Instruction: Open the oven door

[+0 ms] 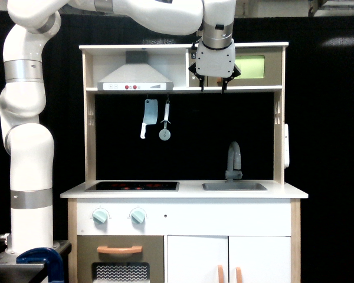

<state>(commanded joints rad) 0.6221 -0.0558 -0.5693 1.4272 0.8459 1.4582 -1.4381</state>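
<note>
I see the pincer (212,88) at upper centre, fingers apart and holding nothing, in front of the oven door (251,66).

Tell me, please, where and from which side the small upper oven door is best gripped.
Probably at its edge on the exterior view's left, coming straight from the front. The oven door is shut and flat, its window giving no hold; any handle is hidden behind the open claw hanging before that edge.
</note>
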